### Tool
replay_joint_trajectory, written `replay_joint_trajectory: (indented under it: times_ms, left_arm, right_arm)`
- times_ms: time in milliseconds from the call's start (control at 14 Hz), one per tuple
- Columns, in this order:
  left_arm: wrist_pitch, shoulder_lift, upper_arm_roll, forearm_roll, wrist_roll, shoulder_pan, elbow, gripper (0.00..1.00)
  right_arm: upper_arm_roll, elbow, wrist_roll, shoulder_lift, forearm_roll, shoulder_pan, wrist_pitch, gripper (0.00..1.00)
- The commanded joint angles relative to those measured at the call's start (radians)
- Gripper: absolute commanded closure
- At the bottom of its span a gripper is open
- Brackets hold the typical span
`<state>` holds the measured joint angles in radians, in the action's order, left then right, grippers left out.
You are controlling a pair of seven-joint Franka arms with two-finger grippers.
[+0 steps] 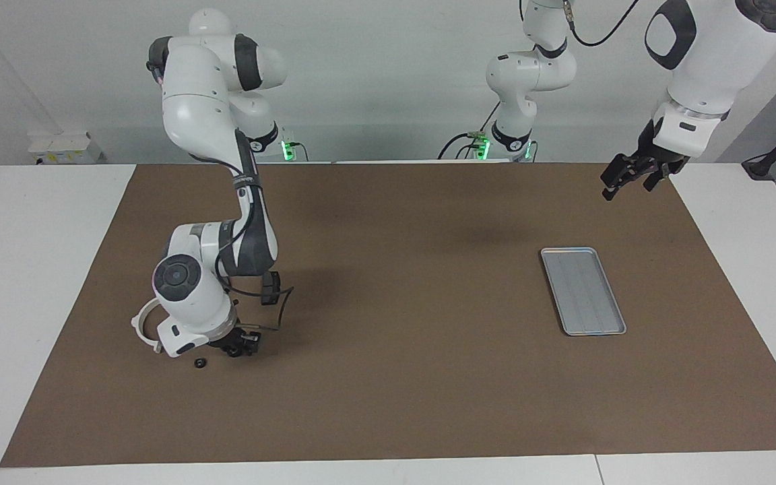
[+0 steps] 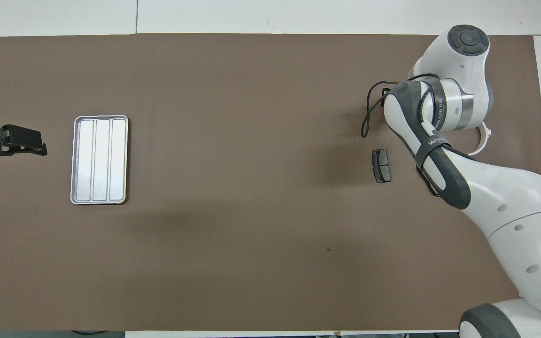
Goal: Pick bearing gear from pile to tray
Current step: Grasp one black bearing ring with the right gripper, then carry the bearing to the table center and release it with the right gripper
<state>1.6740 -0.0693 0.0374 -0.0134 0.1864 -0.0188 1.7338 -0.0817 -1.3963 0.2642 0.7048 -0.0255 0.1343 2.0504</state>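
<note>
Black ring (image 1: 200,364) just beside right pincer (image 1: 238,349).

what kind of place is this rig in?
Probably a robotics lab: two white arms bolted at a table under a brown mat, a metal tray and loose parts such as a brake pad, against bare white walls.

A flat silver-grey tray (image 1: 583,290) with a low rim and lengthwise ridges lies empty on the brown mat toward the left arm's end. Toward the right arm's end, the pile: a white half-ring bracket (image 1: 143,322), one small black ring (image 1: 199,364), a dark brake pad (image 2: 381,165).
</note>
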Motion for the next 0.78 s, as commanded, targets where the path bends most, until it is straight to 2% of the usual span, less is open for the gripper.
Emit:
replay_joint_trajectory:
  times_ms: [0,356,712]
  left_arm:
    - [-0.016,-0.018,0.001,-0.011,-0.005,-0.004,0.007,0.00]
    - [-0.016,-0.018,0.001,-0.011,-0.005,-0.004,0.007,0.00]
    - [-0.016,-0.018,0.001,-0.011,-0.005,-0.004,0.007,0.00]
  right_arm:
    - [0.005,-0.015,-0.002,-0.001,-0.013,-0.016,0.017,1.00]
    - [0.005,-0.006,-0.006,-0.005,-0.004,-0.021,0.007,1.00]
    - [0.007,0.007,-0.005,-0.190,0.015,0.036,-0.180,1.00]
